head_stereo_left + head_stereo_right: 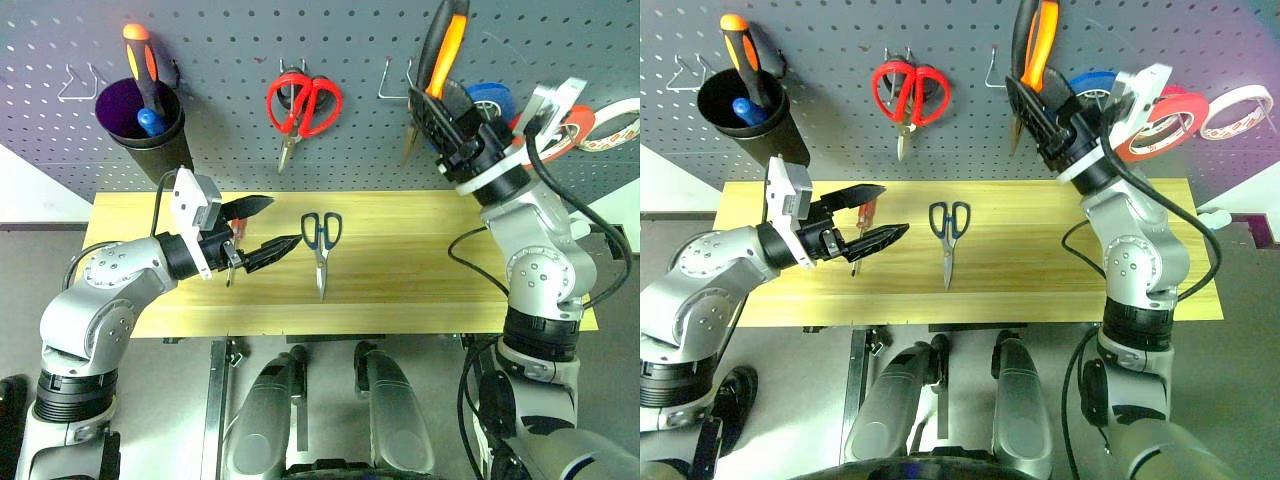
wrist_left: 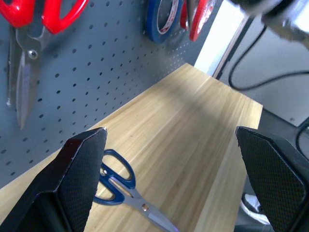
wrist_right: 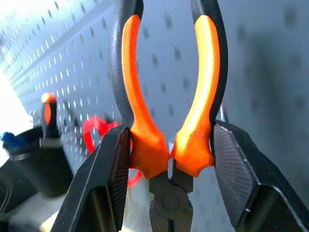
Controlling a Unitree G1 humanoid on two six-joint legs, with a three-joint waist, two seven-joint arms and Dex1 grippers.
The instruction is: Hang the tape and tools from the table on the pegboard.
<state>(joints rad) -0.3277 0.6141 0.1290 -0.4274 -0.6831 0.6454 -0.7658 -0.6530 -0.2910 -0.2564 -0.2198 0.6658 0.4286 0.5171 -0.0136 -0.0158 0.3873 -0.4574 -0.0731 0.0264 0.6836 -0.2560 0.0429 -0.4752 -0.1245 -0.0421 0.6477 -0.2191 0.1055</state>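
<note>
The right claw [image 1: 1050, 95] is up at the pegboard [image 1: 350, 110], clamped on the pliers [image 3: 166, 121] low on the orange-and-black handles just above the pivot, one black finger pressed to each side. That leaves the two handles splayed and free above the grip, handles up and nose down, likely so a bare hook [image 1: 392, 82] can slip between them; that hook stands just beside the tool, though I can't tell whether the handles are over it yet. The red-orange tape [image 1: 1165, 120] sits on the board just right of that arm, next to a blue roll [image 1: 492, 100] and a whitish roll [image 1: 615, 125], so that item looks done. The red-handled scissors [image 1: 303, 105] hang in the middle of the board and the black cup [image 1: 145, 120] with the orange-and-black screwdriver sits at the left; neither needs touching. On the tabletop [image 1: 400, 260], the dark blue-handled scissors [image 1: 321, 245] lie flat, handles toward the board and blades toward the near edge, well clear of both arms. The left claw [image 1: 258, 228] hovers level over the tabletop, fingers spread wide and empty, pointing toward those scissors; a slim red-handled screwdriver [image 1: 865, 222] shows just behind its fingers, lying on the wood. My read: it is poised for the next pick.
</note>
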